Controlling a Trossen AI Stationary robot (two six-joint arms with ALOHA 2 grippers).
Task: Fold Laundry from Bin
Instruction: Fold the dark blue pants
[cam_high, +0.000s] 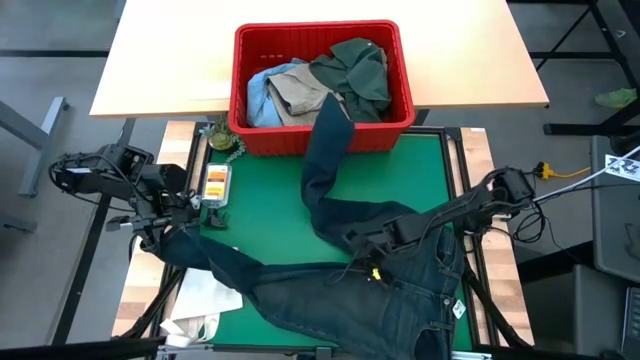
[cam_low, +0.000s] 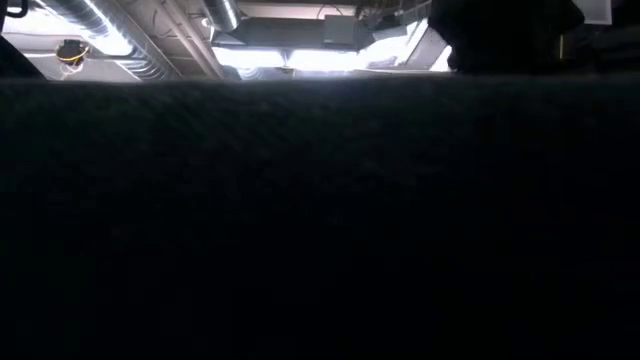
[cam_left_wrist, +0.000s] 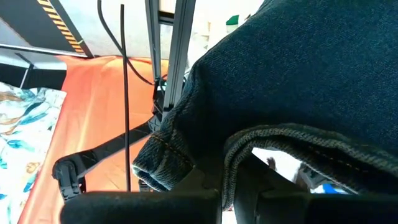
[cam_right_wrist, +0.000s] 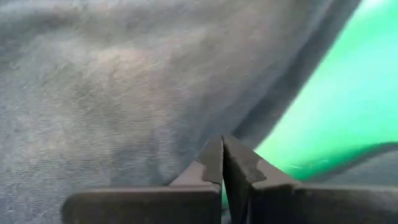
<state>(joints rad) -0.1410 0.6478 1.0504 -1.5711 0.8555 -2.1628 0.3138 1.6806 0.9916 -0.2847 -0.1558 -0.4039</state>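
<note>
High view: the left tool (cam_high: 165, 232) is pinched on a leg hem of the dark jeans (cam_high: 350, 270); the right tool (cam_high: 372, 262) is pressed together on their middle. The other leg trails into the red bin (cam_high: 322, 135). No writing is readable.

The right gripper (cam_right_wrist: 222, 163) has its two dark fingers pressed together, tips against dark denim jeans (cam_right_wrist: 124, 87) lying on the green mat (cam_right_wrist: 348, 99).
</note>
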